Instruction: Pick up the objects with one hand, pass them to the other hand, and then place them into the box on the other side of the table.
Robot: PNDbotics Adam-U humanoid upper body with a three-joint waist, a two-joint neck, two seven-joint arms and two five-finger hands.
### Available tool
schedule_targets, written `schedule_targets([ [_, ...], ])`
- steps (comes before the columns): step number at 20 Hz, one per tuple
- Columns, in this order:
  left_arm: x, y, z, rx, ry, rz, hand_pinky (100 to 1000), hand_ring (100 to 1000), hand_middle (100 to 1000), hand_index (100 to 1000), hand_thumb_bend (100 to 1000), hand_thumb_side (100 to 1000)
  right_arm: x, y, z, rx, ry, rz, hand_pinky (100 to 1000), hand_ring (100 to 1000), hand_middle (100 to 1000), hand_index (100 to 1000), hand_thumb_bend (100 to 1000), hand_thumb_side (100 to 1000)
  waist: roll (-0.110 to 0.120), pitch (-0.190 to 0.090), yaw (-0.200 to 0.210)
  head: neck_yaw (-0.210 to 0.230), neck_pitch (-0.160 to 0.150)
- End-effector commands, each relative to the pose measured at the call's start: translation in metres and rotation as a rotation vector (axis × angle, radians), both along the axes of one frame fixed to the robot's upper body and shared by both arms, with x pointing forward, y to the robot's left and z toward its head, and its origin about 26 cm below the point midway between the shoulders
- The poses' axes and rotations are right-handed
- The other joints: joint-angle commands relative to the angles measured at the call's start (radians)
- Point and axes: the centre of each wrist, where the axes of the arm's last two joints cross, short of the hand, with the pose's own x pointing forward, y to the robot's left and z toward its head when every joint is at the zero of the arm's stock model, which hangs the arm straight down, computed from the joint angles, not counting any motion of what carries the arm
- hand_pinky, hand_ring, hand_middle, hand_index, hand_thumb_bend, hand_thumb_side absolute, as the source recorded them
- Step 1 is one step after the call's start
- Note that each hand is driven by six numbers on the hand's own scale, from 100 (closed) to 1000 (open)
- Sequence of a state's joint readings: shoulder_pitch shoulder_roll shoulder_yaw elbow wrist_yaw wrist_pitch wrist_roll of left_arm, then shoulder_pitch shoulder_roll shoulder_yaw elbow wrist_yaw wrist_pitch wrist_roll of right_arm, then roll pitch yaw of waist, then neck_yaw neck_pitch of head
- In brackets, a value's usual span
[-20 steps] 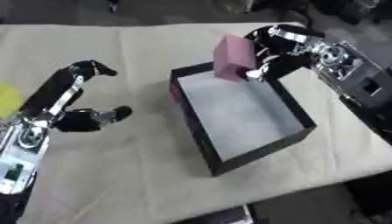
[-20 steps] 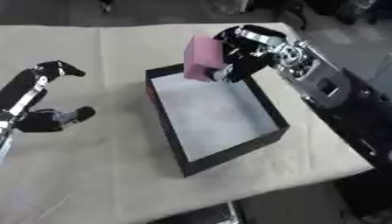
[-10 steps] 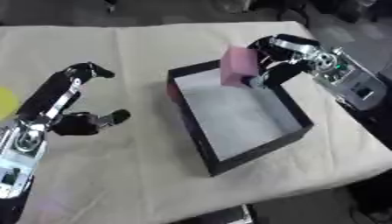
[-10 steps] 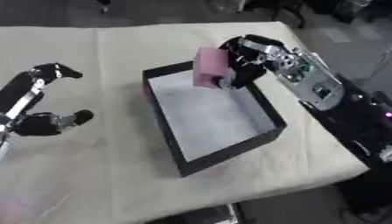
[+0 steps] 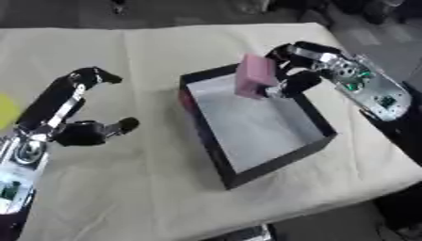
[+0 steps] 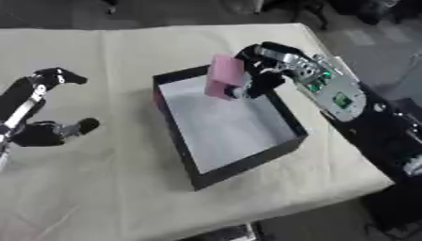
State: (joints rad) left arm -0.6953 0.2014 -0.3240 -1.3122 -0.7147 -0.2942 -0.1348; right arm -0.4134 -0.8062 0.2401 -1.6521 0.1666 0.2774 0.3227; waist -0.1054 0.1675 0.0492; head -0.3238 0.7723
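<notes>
A pink block [image 5: 255,76] hangs over the far end of the black box [image 5: 277,162], which has a pale grey floor and sits right of the table's middle. My right hand [image 5: 293,69] is shut on the block, gripping it from its right side. My left hand [image 5: 72,113] hovers over the cloth at the left, fingers relaxed and spread, holding nothing.
A cream cloth [image 5: 140,52] covers the table. A yellow thing [image 5: 6,110] shows at the left edge. The table's right edge and front edge lie close to the box. Dark floor and furniture lie beyond the far edge.
My right hand has carried the pink block lower and inward, from above the box's far rim to over its far end. The left hand has hardly moved.
</notes>
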Motion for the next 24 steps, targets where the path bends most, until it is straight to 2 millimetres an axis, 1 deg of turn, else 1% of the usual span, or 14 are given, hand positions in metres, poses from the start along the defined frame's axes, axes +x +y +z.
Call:
schedule_targets([
  [1, 0.0, 0.001, 0.013, -0.01, -0.037, -0.004, 975, 812, 702, 811, 653, 791, -0.002, -0.006, 0.016, -0.078, -0.041, 0.01, 860, 952, 879, 958, 507, 391, 0.012, -0.032, -0.002, -0.005, -0.002],
  [3, 0.0, 0.001, 0.013, -0.012, -0.036, -0.003, 975, 811, 701, 811, 654, 795, -0.002, -0.006, 0.017, -0.096, -0.05, 0.01, 870, 984, 900, 974, 480, 424, 0.012, -0.031, -0.001, -0.007, -0.002],
  [4, 0.0, 0.001, 0.013, -0.013, -0.035, -0.002, 976, 811, 700, 810, 654, 794, -0.001, -0.007, 0.017, -0.099, -0.057, 0.006, 881, 1000, 927, 987, 426, 485, 0.012, -0.031, -0.001, -0.007, -0.002],
  [6, 0.0, 0.002, 0.013, -0.016, -0.035, 0.0, 976, 811, 700, 810, 656, 795, -0.001, -0.008, 0.019, -0.095, -0.076, -0.009, 878, 1000, 932, 994, 409, 492, 0.012, -0.03, -0.002, -0.005, -0.002],
  [11, 0.0, 0.002, 0.013, -0.016, -0.035, -0.001, 976, 810, 699, 810, 655, 791, -0.003, -0.008, 0.024, -0.076, -0.121, -0.035, 872, 1000, 935, 997, 415, 460, 0.012, -0.031, -0.002, 0.001, -0.002],
  [12, 0.0, 0.002, 0.013, -0.016, -0.035, -0.001, 976, 810, 699, 810, 653, 788, -0.003, -0.008, 0.025, -0.067, -0.128, -0.038, 862, 1000, 934, 996, 409, 417, 0.012, -0.031, -0.002, 0.003, -0.002],
  [13, 0.0, 0.002, 0.013, -0.018, -0.036, -0.001, 975, 810, 699, 810, 652, 785, -0.004, -0.008, 0.027, -0.052, -0.137, -0.046, 854, 1000, 934, 995, 395, 401, 0.012, -0.031, -0.002, 0.006, -0.002],
  [14, 0.0, 0.003, 0.014, -0.018, -0.038, 0.0, 974, 810, 700, 810, 645, 774, -0.004, -0.008, 0.029, -0.032, -0.145, -0.056, 827, 990, 935, 994, 322, 359, 0.013, -0.031, -0.002, 0.01, -0.002],
  [15, 0.0, 0.004, 0.014, -0.018, -0.04, 0.004, 973, 811, 700, 811, 641, 767, -0.006, -0.009, 0.032, 0.011, -0.162, -0.073, 818, 987, 936, 991, 271, 344, 0.014, -0.031, -0.003, 0.018, -0.002],
  [16, 0.0, 0.005, 0.015, -0.017, -0.043, 0.008, 972, 811, 701, 811, 632, 753, -0.008, -0.009, 0.036, 0.063, -0.18, -0.088, 802, 978, 937, 979, 142, 316, 0.015, -0.031, -0.003, 0.025, -0.002],
  [17, 0.0, 0.007, 0.016, -0.016, -0.046, 0.012, 971, 811, 701, 812, 624, 742, -0.01, -0.009, 0.042, 0.121, -0.203, -0.1, 792, 973, 937, 973, 100, 310, 0.016, -0.032, -0.004, 0.034, -0.002],
  [20, 0.0, 0.012, 0.021, -0.023, -0.053, 0.025, 972, 811, 701, 815, 580, 715, -0.022, -0.009, 0.063, 0.275, -0.306, -0.128, 770, 955, 929, 962, 100, 322, 0.019, -0.034, -0.005, 0.055, -0.002],
  [22, 0.0, 0.015, 0.025, -0.028, -0.062, 0.032, 972, 811, 701, 818, 546, 700, -0.03, -0.009, 0.074, 0.352, -0.367, -0.138, 767, 960, 934, 966, 100, 379, 0.021, -0.035, -0.005, 0.068, -0.002],
  [24, 0.0, 0.018, 0.03, -0.038, -0.068, 0.041, 972, 811, 701, 820, 494, 684, -0.036, -0.01, 0.081, 0.411, -0.405, -0.137, 764, 965, 942, 972, 100, 362, 0.024, -0.036, -0.004, 0.079, -0.002],
])
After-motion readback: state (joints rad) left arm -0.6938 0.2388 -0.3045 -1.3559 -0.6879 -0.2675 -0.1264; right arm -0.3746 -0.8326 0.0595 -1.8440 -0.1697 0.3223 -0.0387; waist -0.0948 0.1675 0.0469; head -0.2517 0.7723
